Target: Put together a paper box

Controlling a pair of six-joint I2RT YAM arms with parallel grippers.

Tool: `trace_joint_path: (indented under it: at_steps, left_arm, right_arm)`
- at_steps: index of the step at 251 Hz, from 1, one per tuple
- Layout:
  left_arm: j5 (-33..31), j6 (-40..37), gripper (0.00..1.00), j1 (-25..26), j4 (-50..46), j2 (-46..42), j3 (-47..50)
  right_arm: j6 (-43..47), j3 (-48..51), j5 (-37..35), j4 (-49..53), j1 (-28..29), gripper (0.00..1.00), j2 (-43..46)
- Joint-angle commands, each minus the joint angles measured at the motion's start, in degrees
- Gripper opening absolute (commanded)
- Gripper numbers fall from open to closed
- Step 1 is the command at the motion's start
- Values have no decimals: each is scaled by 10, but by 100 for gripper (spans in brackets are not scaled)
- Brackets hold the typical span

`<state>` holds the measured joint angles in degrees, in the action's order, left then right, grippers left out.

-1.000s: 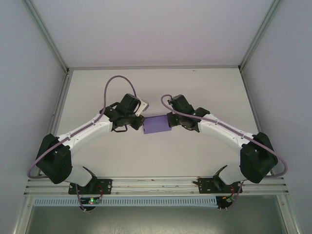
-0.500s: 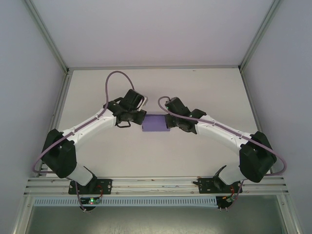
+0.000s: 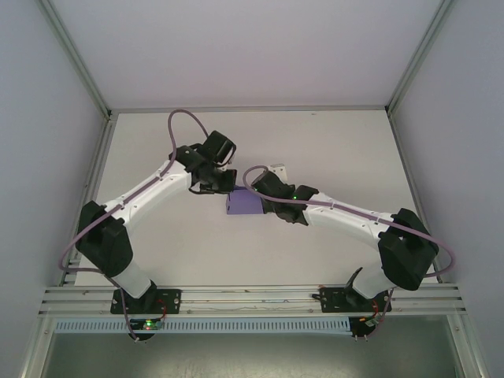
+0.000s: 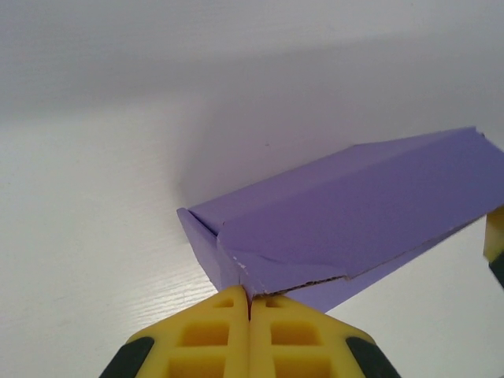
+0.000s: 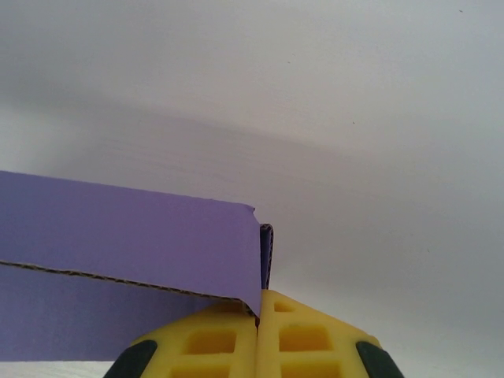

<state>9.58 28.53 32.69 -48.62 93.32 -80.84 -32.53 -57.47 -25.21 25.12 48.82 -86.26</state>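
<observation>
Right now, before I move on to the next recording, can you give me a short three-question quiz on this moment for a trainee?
1. True or false: the paper box lies as a flat, unfolded sheet.
2. The left gripper is: A) wide open above the box; B) shut on a corner of the box; C) shut, well away from the box.
3. What colour are the fingers of the right gripper?
Key: 1 false, it is folded up with raised walls. 2 B. 3 yellow.
</observation>
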Motion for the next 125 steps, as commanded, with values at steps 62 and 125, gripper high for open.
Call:
trace_joint_path:
  at_steps: [62, 125]
  left_arm:
    - [96, 51, 0, -23, -81, 54, -69]
    - [189, 59, 0, -66, -105, 99, -99]
  right_arm:
    - [-22, 23, 27, 21, 31, 0, -26]
    - [-17, 19, 42, 18, 35, 0, -43]
